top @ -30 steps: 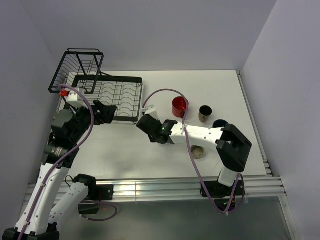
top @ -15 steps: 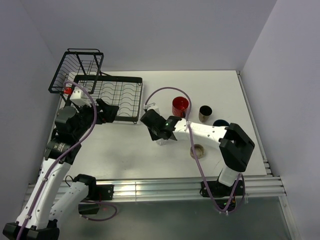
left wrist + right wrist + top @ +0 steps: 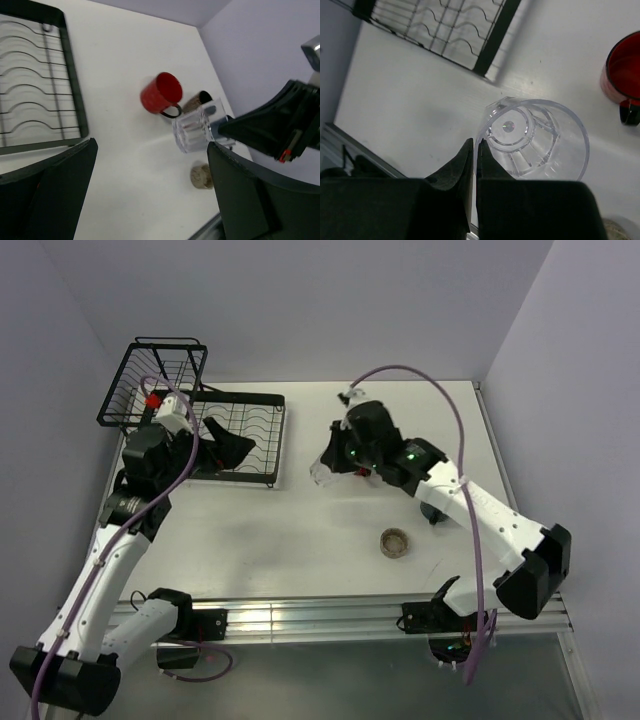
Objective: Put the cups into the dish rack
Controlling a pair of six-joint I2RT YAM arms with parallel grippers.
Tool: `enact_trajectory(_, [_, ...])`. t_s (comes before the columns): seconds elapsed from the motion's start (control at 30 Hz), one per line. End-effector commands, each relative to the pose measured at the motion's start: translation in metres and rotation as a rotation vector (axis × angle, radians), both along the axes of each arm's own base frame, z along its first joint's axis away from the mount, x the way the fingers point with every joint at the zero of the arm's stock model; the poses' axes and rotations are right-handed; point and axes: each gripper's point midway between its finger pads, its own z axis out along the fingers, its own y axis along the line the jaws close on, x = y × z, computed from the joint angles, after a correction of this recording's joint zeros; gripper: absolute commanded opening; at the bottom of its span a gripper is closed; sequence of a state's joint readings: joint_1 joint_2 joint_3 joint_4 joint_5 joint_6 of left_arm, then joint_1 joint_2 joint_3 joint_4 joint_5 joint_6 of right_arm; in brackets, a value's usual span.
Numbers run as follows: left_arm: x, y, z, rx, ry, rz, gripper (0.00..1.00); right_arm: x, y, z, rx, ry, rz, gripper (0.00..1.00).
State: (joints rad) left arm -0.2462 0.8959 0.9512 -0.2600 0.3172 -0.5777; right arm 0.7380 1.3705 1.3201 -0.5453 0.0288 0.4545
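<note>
Mostly white table, lilac walls

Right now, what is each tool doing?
Left tool: open, holding nothing.
Right tool: shut on the rim of the clear glass.

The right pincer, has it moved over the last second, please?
Yes: the right pincer, shut on the clear glass, has moved up, away from the table.

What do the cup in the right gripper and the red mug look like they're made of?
The clear glass, pinched at its rim by the right gripper: see-through with faceted walls, so glass or clear plastic; cannot tell which. The red mug: glossy opaque red with a dark handle, probably glazed ceramic.
</note>
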Motion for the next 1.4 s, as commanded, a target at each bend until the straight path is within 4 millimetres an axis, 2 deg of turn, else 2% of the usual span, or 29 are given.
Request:
enact_trajectory(0.0, [-0.004,-0.031,0.041,-0.151,-0.061,-0.159,0.99,0.007,0.005,0.068,0.23,-0.075,0.049,0.0])
enact_trajectory(0.03, [-0.003,-0.04,0.05,-0.187,-0.066,-0.211,0.99,0.015,-0.001,0.081,0.261,-0.093,0.034,0.0])
enact_trajectory(0.1, [-0.003,-0.048,0.057,-0.221,-0.064,-0.259,0.99,0.016,0.002,0.101,0.345,-0.1,0.07,0.0])
enact_trajectory(0.13, [-0.002,-0.052,0.061,-0.247,-0.056,-0.28,0.99,0.023,-0.005,0.11,0.379,-0.11,0.059,0.0])
enact_trajectory(0.23, [-0.001,-0.064,0.076,-0.306,-0.069,-0.367,0.99,0.024,0.001,0.134,0.512,-0.104,0.131,0.0])
enact_trajectory(0.3, [0.003,-0.069,0.082,-0.331,-0.076,-0.406,0.99,0.035,-0.002,0.15,0.599,-0.117,0.139,0.0])
enact_trajectory(0.33, [0.005,-0.071,0.084,-0.345,-0.07,-0.413,0.99,0.031,0.001,0.153,0.634,-0.098,0.181,0.0])
enact_trajectory(0.37, [0.011,-0.074,0.081,-0.349,-0.058,-0.421,0.99,0.035,-0.001,0.166,0.676,-0.134,0.2,0.0])
enact_trajectory(0.43, [0.022,-0.077,0.079,-0.359,-0.049,-0.425,0.99,0.034,0.003,0.167,0.744,-0.073,0.235,0.0])
enact_trajectory(0.47, [0.024,-0.079,0.078,-0.363,-0.05,-0.433,0.99,0.036,0.003,0.179,0.776,-0.111,0.258,0.0])
enact_trajectory(0.73, [0.046,-0.093,0.075,-0.433,-0.025,-0.488,0.99,0.034,0.01,0.189,0.901,-0.052,0.317,0.0])
enact_trajectory(0.93, [0.042,-0.099,0.079,-0.465,-0.051,-0.543,0.99,0.035,0.009,0.188,0.947,-0.039,0.337,0.0])
enact_trajectory(1.0, [0.038,-0.1,0.086,-0.497,-0.075,-0.568,0.99,0.034,0.009,0.186,0.966,-0.029,0.35,0.0])
enact_trajectory(1.37, [0.028,-0.113,0.072,-0.524,-0.041,-0.623,0.99,0.034,0.008,0.187,1.061,-0.015,0.382,0.0])
